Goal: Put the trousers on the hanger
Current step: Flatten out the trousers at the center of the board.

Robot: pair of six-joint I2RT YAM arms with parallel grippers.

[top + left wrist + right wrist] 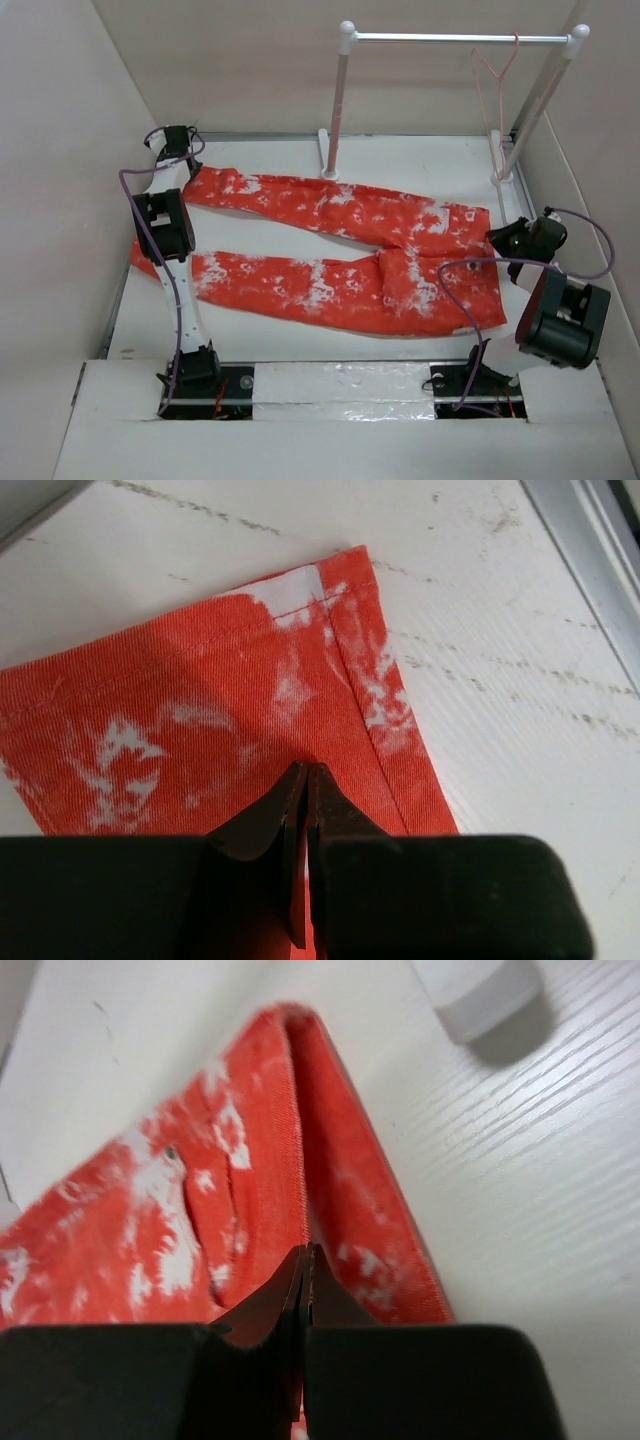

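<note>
The orange-red trousers [340, 250] with white splotches lie flat on the table, legs to the left, waist to the right. My left gripper [183, 165] is at the cuff of the far leg. In the left wrist view it [305, 772] is shut, tips touching the flat cuff cloth [200, 680], with no fold seen between them. My right gripper [497, 240] is at the waist's right edge. In the right wrist view it [305, 1250] is shut where the waistband edge [295, 1140] runs into its tips. The pinkish wire hanger [495, 95] hangs from the rail at the back right.
A white rail [460, 38] on two posts stands at the back; its left post foot [328, 165] touches the far leg, and its right post foot [480, 995] is near the waist. White walls enclose the table on the left, back and right.
</note>
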